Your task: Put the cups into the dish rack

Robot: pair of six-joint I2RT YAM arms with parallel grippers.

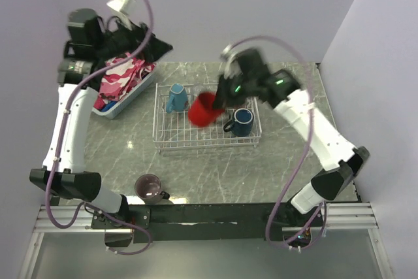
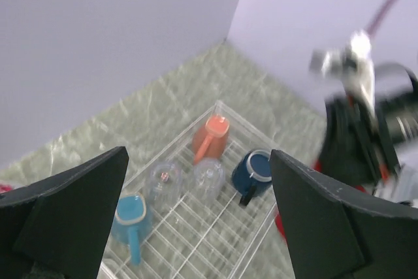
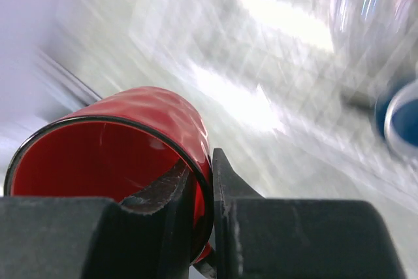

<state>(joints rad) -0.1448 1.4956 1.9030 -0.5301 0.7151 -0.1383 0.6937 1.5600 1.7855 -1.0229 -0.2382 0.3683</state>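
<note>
Right gripper (image 3: 201, 166) is seen clamped on wall of red mug (image 3: 124, 122), one finger inside rim, one outside. Mug is held tilted over middle of dish rack (image 1: 162, 136), betw. light blue mug (image 1: 175, 98) and navy mug (image 1: 243, 122). Salmon mug (image 2: 210, 136) and 2 clear glasses (image 2: 164, 178) are also seated in rack. Mauve mug (image 1: 149, 187) is found on table (image 1: 215, 174) nr front edge, outside rack. Left gripper (image 2: 199, 158) is held spread wide, raised at back left.
</note>
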